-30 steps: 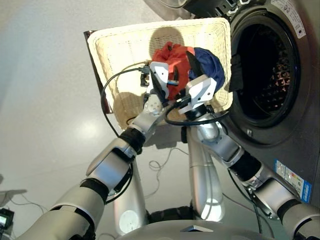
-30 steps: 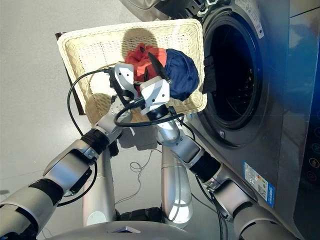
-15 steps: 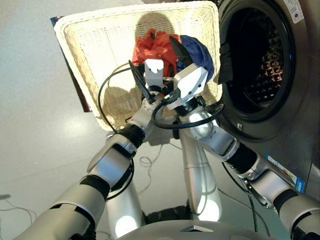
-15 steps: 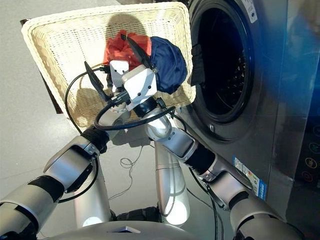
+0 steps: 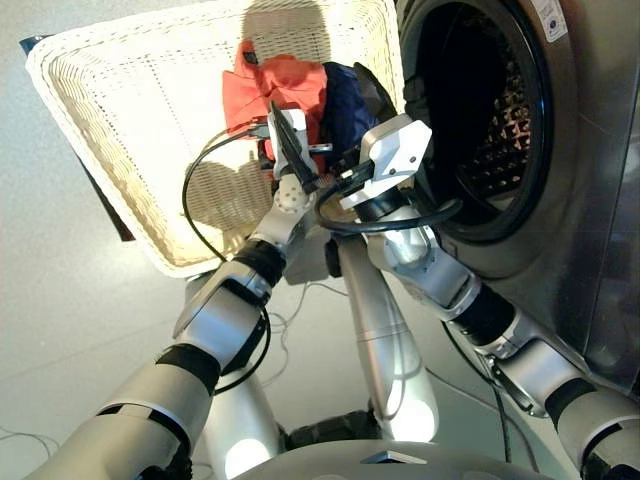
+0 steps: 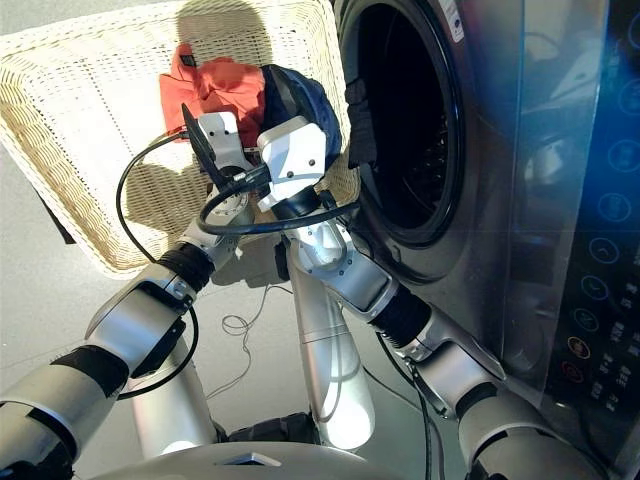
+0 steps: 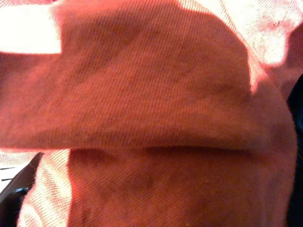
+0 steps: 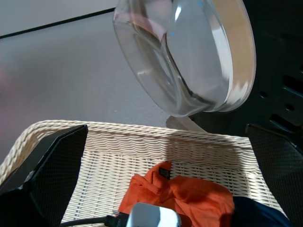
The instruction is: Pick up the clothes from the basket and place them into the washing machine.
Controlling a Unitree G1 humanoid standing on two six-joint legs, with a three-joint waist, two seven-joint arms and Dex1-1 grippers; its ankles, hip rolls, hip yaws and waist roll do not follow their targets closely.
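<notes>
The orange-red garment [image 5: 270, 90] and navy garment [image 5: 340, 105] lie in the basket [image 5: 110, 130] directly under both outstretched arms, the left gripper [image 5: 285, 140] pressed against orange cloth, its state impossible to tell, the right gripper [image 5: 375, 95] spread open beside the washing machine [image 5: 560, 150].

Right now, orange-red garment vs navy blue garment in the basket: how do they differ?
The orange-red fabric garment lies farther from the washer; the navy blue fabric garment lies on the side by the dark grey washing machine's porthole. The left claw is at the orange-red one, whose cloth fills its wrist view; the navy one is not in that view. Both lie crumpled, touching, in the cream-white wicker basket.
</notes>
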